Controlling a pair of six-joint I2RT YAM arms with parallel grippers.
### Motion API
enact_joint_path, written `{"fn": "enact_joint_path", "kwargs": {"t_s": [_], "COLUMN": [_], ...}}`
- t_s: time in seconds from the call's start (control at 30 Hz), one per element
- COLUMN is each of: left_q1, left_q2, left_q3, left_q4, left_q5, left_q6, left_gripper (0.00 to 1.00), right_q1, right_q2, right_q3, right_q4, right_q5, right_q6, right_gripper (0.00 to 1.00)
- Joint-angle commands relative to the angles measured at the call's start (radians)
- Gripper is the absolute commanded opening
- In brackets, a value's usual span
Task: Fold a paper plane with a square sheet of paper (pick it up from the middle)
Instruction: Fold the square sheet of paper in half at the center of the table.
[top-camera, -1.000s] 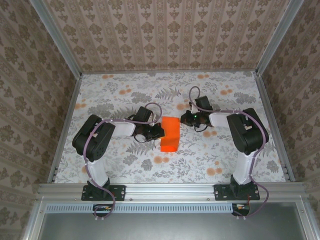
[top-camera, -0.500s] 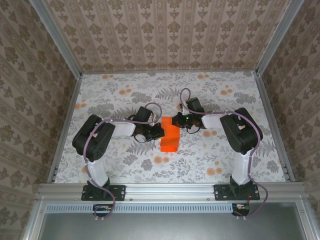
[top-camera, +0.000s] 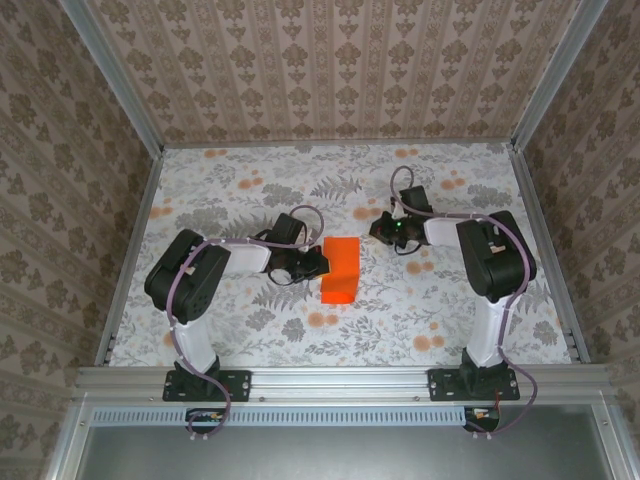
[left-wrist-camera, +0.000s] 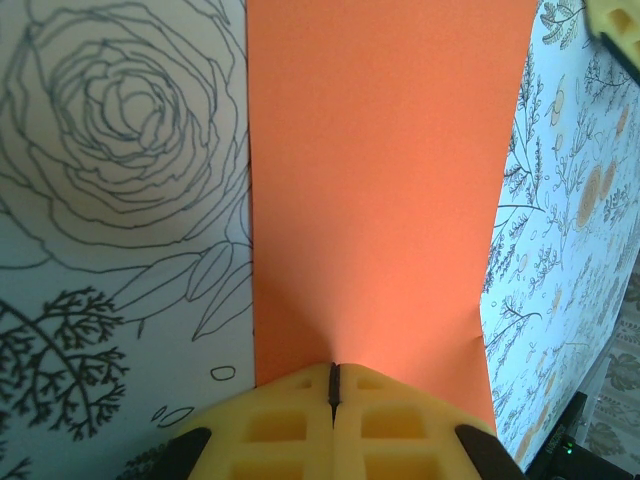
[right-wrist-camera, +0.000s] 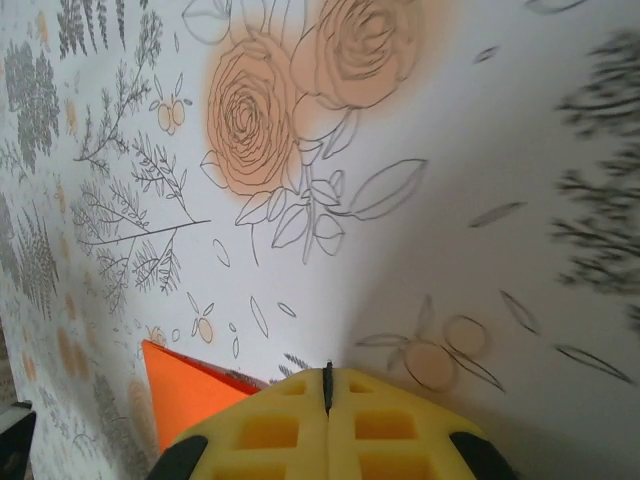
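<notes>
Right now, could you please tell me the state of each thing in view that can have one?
Orange sheet of paper: folded into a narrow rectangle, lying on the table.
Left gripper: shut, tips at the sheet's edge.
Right gripper: shut, off the sheet, low over the table.

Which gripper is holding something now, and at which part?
Right gripper: shut, holds nothing. Left gripper: shut at one long edge of the folded orange sheet; whether it pinches the paper or only presses on it cannot be told.
</notes>
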Motion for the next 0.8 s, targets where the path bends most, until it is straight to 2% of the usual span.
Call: {"fn": "enact_joint_path", "kwargs": {"t_s": [0.0,0.17,0.4,0.53,0.77], "left_q1": [-0.012,-0.014,-0.021,-0.028,-0.033], "left_q2": [0.119,0.112,0.121,0.135,0.163], "left_q3": [-0.108,-0.113,-0.129,-0.129,-0.149], "left_q4": [-0.276,-0.266,-0.227,-0.206,-0.172], "left_q5": [-0.191,-0.199,-0.203,-0.195,-0.201], "left_q6": [0.004,0.001,-0.003,-0.007,-0.014], "left_gripper": [0.00,0.00,0.00,0.00,0.00], "right_q1": [0.029,0.113,0.244,0.273,0.278], "right_q2": [-0.130,-0.215,-0.193,-0.156,-0.165], "right_q3": [-0.010,-0.122,-0.209,-0.255,-0.322], "right_q4": [-0.064,-0.062,0.007,0.109,0.100], "right_q5": [-0.017,-0.054,-0.070,-0.088,-0.078], "right_q6": [-0.013,0.028,0.117,0.172,0.157], "right_gripper": [0.00,0.00,0.00,0.00,0.00]}}
